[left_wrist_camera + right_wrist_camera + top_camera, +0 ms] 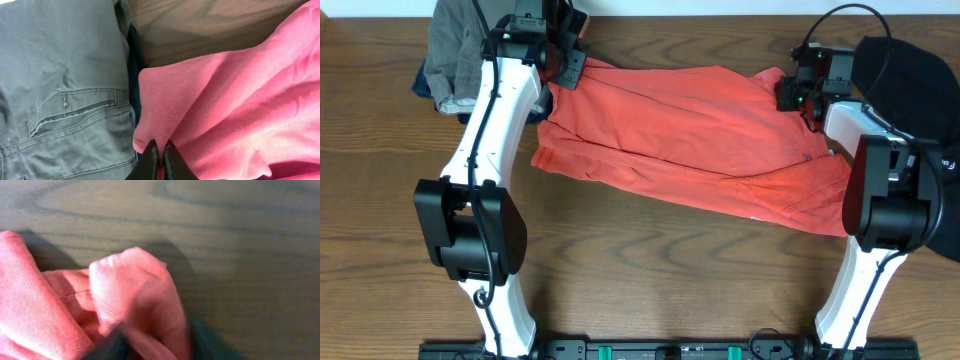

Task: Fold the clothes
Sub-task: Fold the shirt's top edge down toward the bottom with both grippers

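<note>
Coral-red T-shirt (680, 130) lies spread across table (650, 270) centre, L gripper (159, 156) pinched tight on its far edge, R gripper (155, 341) w/ fabric bunched between jaws, grip unclear (blurred).

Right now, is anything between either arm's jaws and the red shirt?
Nothing visible. The left jaws are shut on an edge of the shirt beside the grey trousers; a bunched fold of it sits between the right jaws.

matt coral knit t-shirt (690, 120), grey woven trousers (55, 75), wood-grain table (650, 260), glossy white plastic arm shells (500, 110)
</note>
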Motion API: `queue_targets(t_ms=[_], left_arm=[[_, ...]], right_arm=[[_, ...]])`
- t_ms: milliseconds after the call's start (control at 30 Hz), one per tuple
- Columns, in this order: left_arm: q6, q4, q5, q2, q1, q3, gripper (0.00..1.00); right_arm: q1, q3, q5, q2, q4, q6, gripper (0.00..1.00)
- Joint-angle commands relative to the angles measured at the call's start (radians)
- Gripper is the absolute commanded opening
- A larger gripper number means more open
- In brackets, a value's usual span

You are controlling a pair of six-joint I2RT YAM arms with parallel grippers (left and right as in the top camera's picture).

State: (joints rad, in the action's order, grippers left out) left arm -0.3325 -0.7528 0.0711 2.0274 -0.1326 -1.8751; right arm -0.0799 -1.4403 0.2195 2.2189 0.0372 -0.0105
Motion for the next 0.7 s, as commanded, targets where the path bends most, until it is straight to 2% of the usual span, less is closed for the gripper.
queue_targets(t_ms=[0,100,167,300,433,667], left_arm=[[0.016,-0.003,-0.012,0.005,0.002,-0.005,0.06],[0.016,-0.002,-0.012,0.005,0.002,-0.005,0.06],[0.016,-0.002,-0.012,0.005,0.002,-0.005,0.06],[0.021,-0.008,-0.023,0.005,0.003,-0.005,0.06],[0.140,-0.018,-0.114,0.003,0.005,-0.006,0.06],[0.201,-0.080,-0.114,-0.009,0.005,-0.006,0.06]], right_arm=[[0.003,-0.018,-0.027,0.006,-0.003,0.000,0.17],[-0.003,-0.021,-0.037,-0.003,0.000,0.006,0.09],[-0.011,-0.026,-0.036,-0.010,0.011,0.007,0.01],[-0.032,-0.040,-0.036,-0.045,0.053,0.010,0.01],[-0.060,-0.056,-0.036,-0.100,0.079,0.009,0.01],[-0.116,-0.146,0.026,-0.135,0.121,0.004,0.01]])
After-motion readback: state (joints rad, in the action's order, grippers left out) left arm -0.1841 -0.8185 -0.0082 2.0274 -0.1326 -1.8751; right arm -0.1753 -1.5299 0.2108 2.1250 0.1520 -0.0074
